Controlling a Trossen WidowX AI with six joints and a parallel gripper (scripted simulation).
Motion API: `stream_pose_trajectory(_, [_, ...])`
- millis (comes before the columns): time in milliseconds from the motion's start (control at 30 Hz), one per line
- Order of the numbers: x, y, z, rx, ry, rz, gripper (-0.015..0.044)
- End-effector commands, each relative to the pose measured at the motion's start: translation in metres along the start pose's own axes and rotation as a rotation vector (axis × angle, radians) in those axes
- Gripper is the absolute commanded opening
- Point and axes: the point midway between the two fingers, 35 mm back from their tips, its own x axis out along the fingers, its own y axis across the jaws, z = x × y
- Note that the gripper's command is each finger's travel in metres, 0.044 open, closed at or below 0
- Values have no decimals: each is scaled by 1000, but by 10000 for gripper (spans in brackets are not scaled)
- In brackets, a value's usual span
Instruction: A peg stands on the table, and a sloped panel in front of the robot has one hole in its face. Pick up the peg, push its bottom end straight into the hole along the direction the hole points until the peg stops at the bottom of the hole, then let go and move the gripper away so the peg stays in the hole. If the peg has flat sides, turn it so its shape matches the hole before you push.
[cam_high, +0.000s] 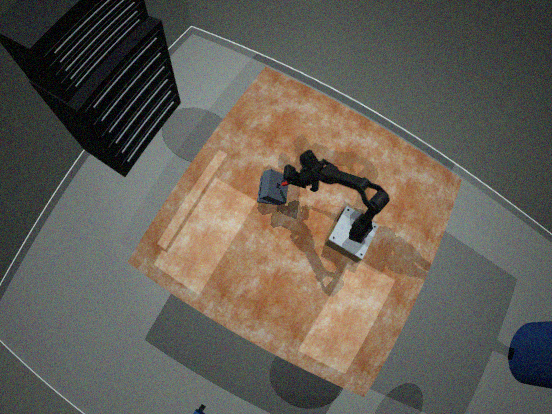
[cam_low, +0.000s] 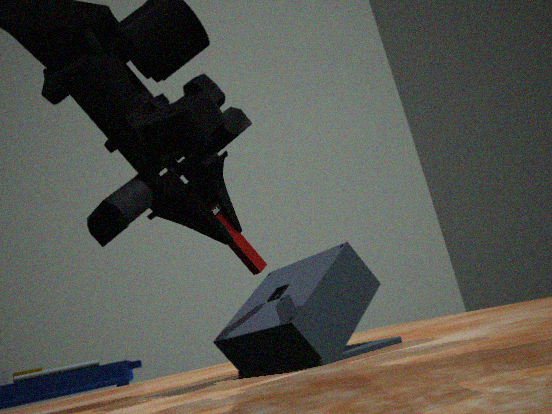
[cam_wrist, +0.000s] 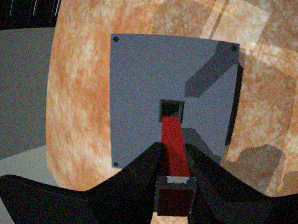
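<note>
- The gripper (cam_high: 286, 180) (cam_low: 235, 237) (cam_wrist: 172, 151) has its fingers clamped on the peg (cam_high: 284, 183) (cam_low: 248, 254) (cam_wrist: 173, 137) (a red, straight-sided one).
- The peg is up off the table (cam_high: 240, 280) (cam_low: 450, 360) (cam_wrist: 75, 100), tilted, its free end pointing down toward the panel (cam_high: 270, 191) (cam_low: 312, 272) (cam_wrist: 135, 90).
- In the exterior view that end is near the sloped face but apart from it, so the peg is outside the hole (cam_low: 278, 293) (cam_wrist: 171, 108).
- The hole is square (dark inside, too) and sits near the middle of the face.
- From the wrist, the peg's far end overlaps the hole's lower edge; whether the two line up exactly, I cannot tell.
- The panel is blue-grey, with small dark screws at the corners I can see.
- The arm (cam_high: 345, 177) (cam_low: 100, 90) reaches across from its pale base plate (cam_high: 361, 256) (also on the table), bent at the elbow.
- A shadow falls across part of the panel's face, beside the hole.
</note>
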Motion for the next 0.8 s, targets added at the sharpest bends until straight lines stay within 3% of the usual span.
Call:
stream_pose_trajectory(0, [5,-1,0,5,1,-4,0])
stream_pose_trajectory(767, [18,0,-1,0,3,2,0])
